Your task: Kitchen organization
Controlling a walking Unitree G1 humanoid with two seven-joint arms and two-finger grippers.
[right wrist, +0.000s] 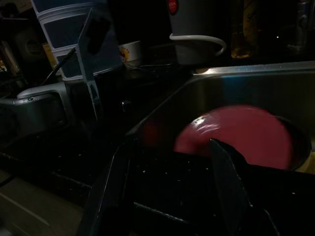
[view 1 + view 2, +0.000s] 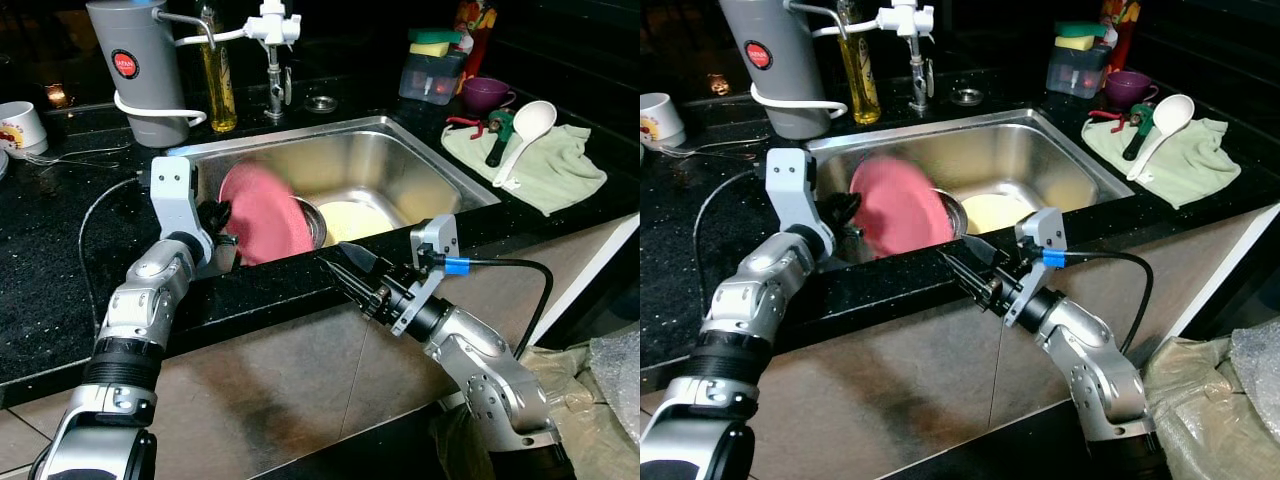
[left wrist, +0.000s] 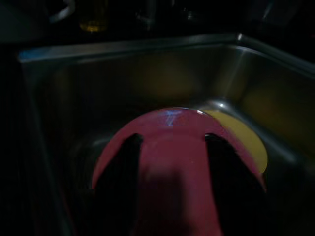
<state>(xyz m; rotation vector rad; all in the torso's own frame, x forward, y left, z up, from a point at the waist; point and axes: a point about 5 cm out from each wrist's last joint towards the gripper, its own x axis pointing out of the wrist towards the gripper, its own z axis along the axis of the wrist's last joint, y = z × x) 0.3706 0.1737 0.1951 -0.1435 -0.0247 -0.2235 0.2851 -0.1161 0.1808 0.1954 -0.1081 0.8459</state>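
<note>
Black stone bench (image 2: 60,250), steel sink (image 2: 420,150) — left claw (image 2: 222,225) open by pink plate (image 2: 265,212), tilted in the basin; right claw (image 2: 345,272) open at the front edge.

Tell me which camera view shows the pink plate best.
The left eye view: the pink plate stands tilted on edge in the sink, by the open left gripper, with the surroundings lit. The right eye view matches it. The left wrist view is dark, with fingers covering the plate. The right wrist view shows it blurred behind the counter edge.
</note>
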